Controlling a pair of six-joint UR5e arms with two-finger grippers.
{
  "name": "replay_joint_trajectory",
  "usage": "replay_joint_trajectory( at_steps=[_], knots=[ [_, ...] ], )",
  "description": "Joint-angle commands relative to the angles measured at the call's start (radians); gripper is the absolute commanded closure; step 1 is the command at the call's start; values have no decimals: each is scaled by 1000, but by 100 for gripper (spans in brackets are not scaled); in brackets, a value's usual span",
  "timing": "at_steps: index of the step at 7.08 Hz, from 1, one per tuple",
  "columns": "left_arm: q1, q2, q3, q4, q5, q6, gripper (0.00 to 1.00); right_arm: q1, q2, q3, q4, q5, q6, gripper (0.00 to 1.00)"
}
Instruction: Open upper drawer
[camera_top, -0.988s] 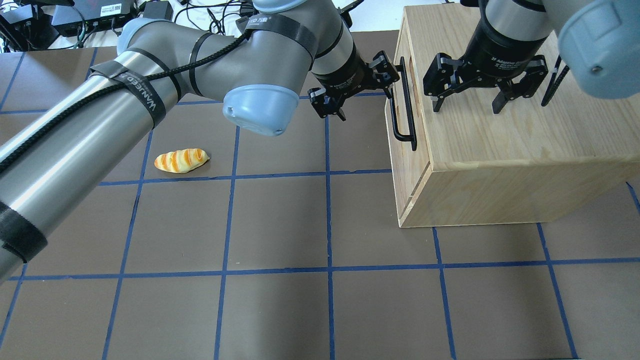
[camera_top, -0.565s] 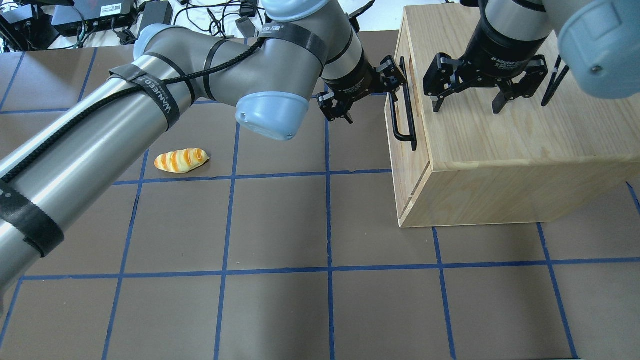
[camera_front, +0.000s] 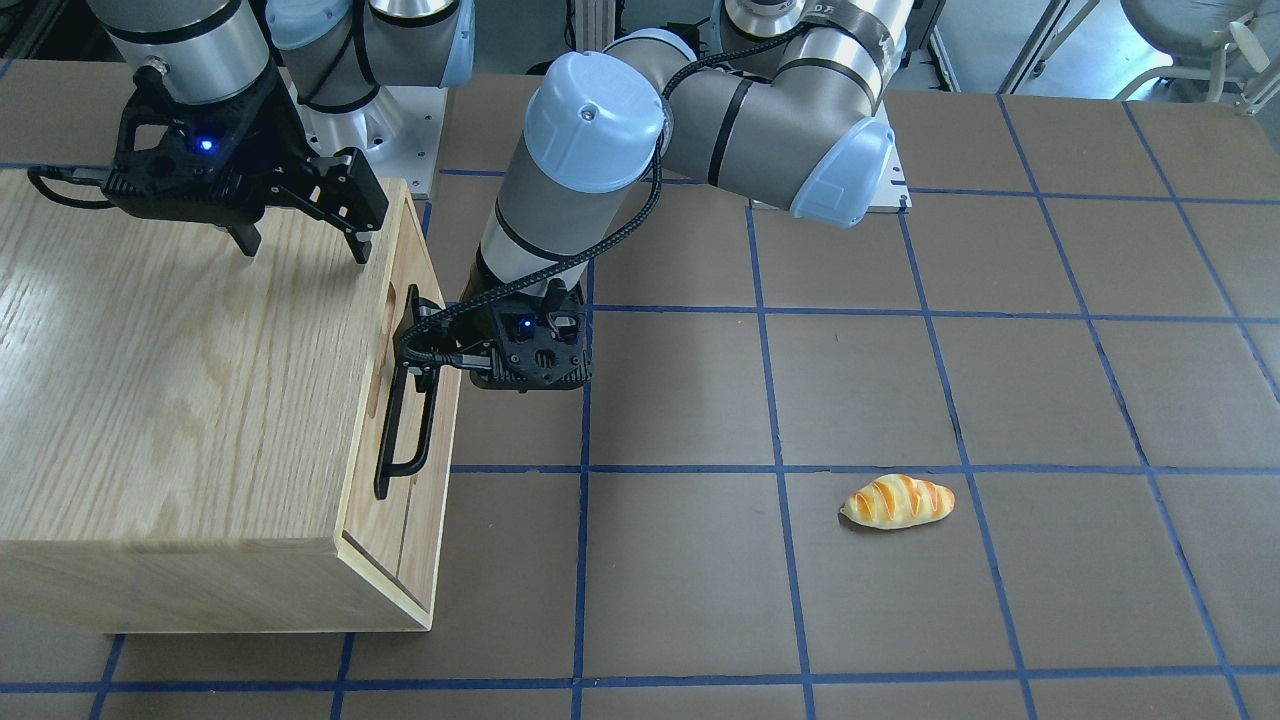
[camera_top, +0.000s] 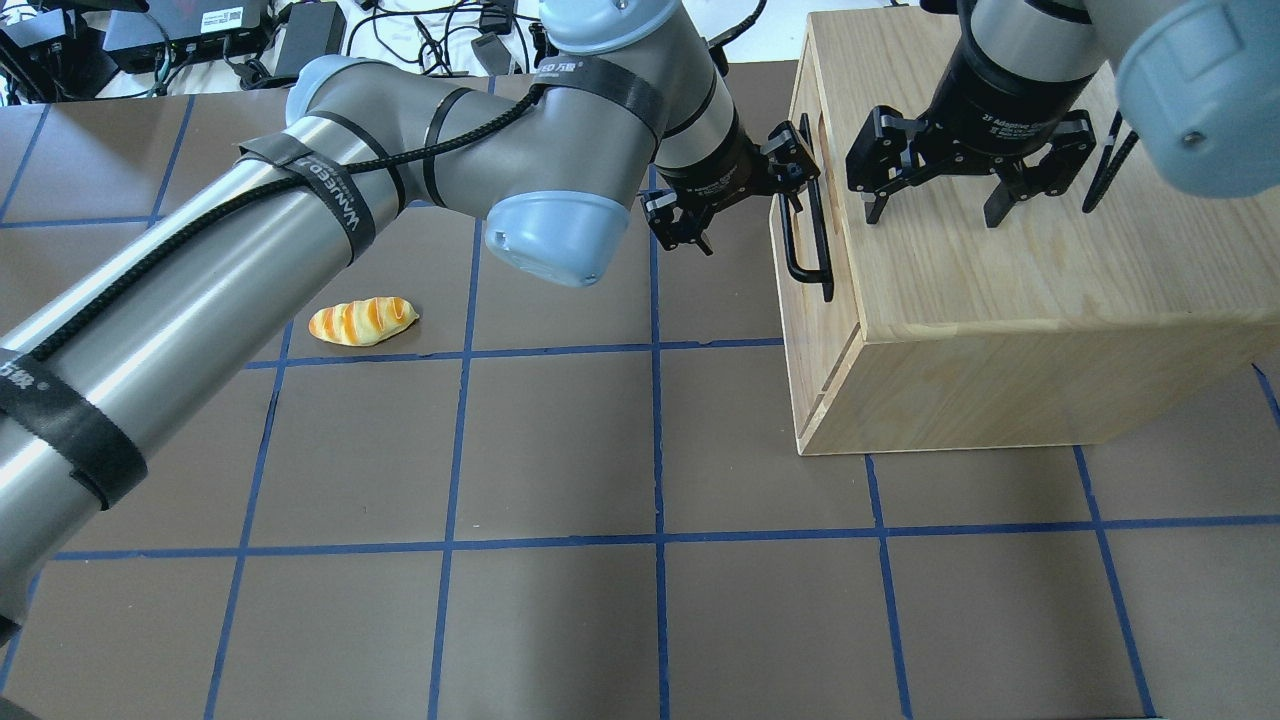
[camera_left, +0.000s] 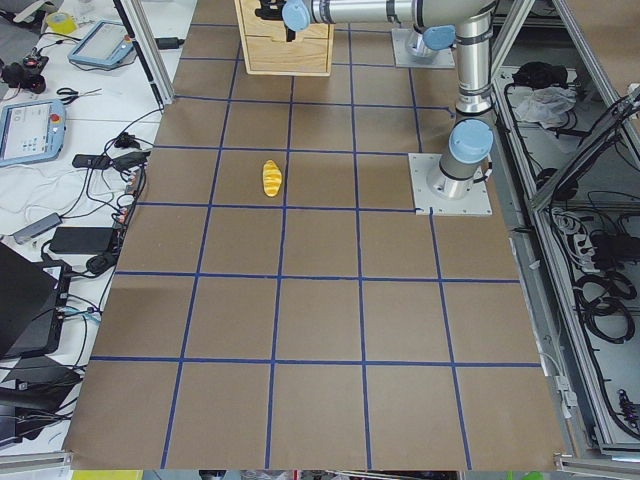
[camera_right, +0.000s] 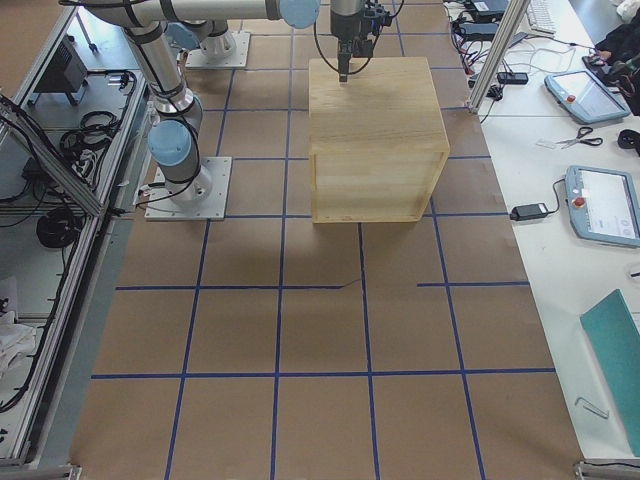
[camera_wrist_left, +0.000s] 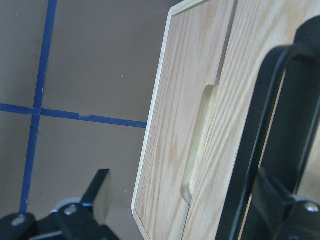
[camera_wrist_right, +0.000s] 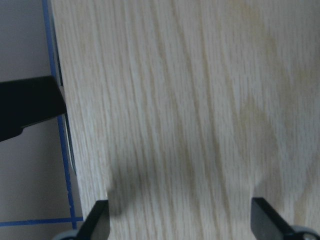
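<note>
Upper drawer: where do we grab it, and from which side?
Grip the black bar handle on the upper drawer, coming straight at the front of the cabinet from the open table side, jaws across the bar. It stands off the wood, leaving room for a finger behind. The left gripper sits open at one end; mid-bar would probably pull straighter.

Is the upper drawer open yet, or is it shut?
Shut. The upper drawer sits flush with the panel below it, no gap showing; the left tool is open at the black handle, not clamped on it.
</note>
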Motion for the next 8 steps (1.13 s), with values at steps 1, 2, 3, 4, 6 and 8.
replay_joint_trajectory(
  at_steps=[1,2,3,4,6,8],
  knots=[
    [-15,5,3,0,0,0,0,0,0,0,0,-1,0,0],
    [-17,-6,3,0,0,6,0,0,0,0,0,-1,0,0],
    [-17,-15,3,0,2,14,0,0,0,0,0,-1,0,0],
    [-17,-18,4,0,3,17,0,0,0,0,0,-1,0,0],
    [-15,-23,9,0,13,41,0,0,0,0,0,-1,0,0],
    [-15,-18,12,-1,61,84,0,0,0,0,0,-1,0,0]
  ],
)
